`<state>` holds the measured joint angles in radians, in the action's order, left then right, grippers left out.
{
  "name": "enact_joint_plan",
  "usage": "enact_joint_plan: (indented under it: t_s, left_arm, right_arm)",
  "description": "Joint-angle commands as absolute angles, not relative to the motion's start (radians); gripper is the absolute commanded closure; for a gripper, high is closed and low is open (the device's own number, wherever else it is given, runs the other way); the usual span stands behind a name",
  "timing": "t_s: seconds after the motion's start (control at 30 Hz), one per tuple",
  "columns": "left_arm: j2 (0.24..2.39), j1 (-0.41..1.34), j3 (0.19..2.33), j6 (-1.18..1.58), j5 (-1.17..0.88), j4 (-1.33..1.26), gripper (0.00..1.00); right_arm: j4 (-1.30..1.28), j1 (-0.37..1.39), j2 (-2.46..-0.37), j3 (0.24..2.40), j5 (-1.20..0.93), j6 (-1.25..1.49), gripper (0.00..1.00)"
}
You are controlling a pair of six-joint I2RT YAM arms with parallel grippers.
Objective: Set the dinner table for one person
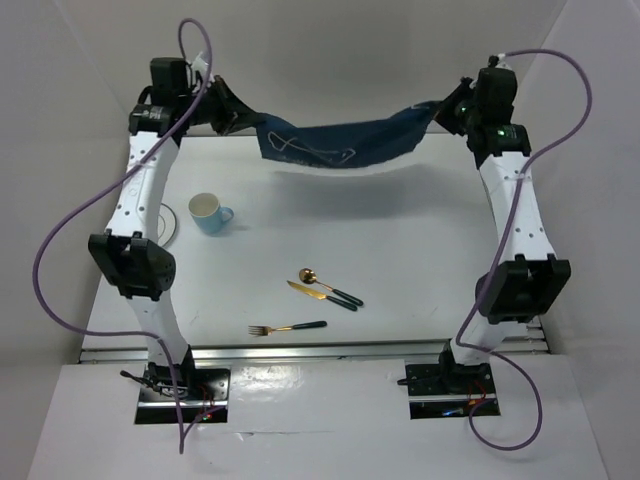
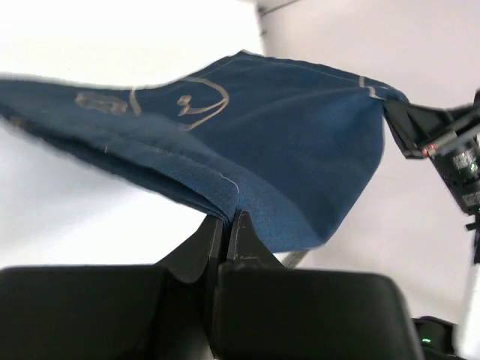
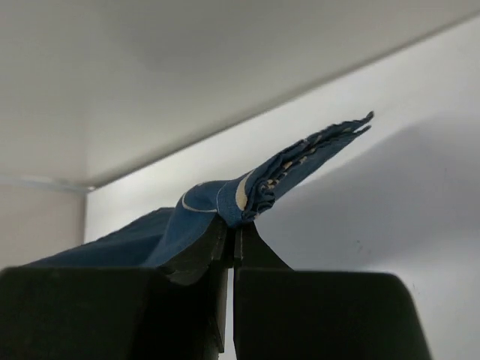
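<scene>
A navy-blue fish-print placemat (image 1: 335, 143) hangs stretched in the air over the far part of the white dinner table (image 1: 400, 250). My left gripper (image 1: 232, 112) is shut on its left end, seen up close in the left wrist view (image 2: 225, 217). My right gripper (image 1: 440, 110) is shut on its right end, with bunched cloth (image 3: 247, 199) between the jaws. A light blue cup (image 1: 208, 213) stands at the left. A gold spoon (image 1: 330, 285), a knife (image 1: 318, 294) and a fork (image 1: 287, 327) with dark handles lie near the front middle.
A white plate (image 1: 172, 222) lies partly behind my left arm, next to the cup. White walls enclose the table at the back and sides. A metal rail (image 1: 320, 350) runs along the near edge.
</scene>
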<state>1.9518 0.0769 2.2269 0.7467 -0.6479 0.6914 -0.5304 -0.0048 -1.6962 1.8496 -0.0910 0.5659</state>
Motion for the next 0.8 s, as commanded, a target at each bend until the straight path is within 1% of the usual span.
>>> enact_joint_plan:
  t_s: [0.0,0.07,0.17,0.27,0.37,0.43,0.6,0.77]
  left_arm:
    - [1.809,0.020,2.191,0.807,-0.775,0.597,1.00]
    - [1.749,-0.017,2.126,0.819,-0.784,0.552,1.00]
    - [1.634,-0.072,1.950,0.853,-0.821,0.473,1.00]
    - [1.617,-0.104,1.930,0.874,-0.856,0.440,1.00]
    - [1.679,-0.104,2.002,0.864,-0.856,0.492,1.00]
    - [1.709,-0.104,2.045,0.854,-0.856,0.503,1.00]
    - [1.813,-0.094,2.111,0.854,-0.856,0.494,1.00]
    - [1.917,-0.084,2.198,0.854,-0.897,0.494,1.00]
  right_arm:
    - [-0.540,-0.011,-1.568,1.922,-0.127,0.538,1.00]
    - [-0.509,-0.011,-1.476,1.846,-0.127,0.538,1.00]
    - [-0.497,-0.011,-1.410,1.815,-0.155,0.520,1.00]
    - [-0.517,-0.011,-1.410,1.828,-0.155,0.509,1.00]
    - [-0.505,-0.011,-1.449,1.856,-0.155,0.509,1.00]
    - [-0.488,-0.011,-1.474,1.868,-0.192,0.509,1.00]
    - [-0.445,-0.011,-1.614,1.956,-0.253,0.520,1.00]
    - [-0.384,-0.020,-1.728,2.023,-0.285,0.540,1.00]
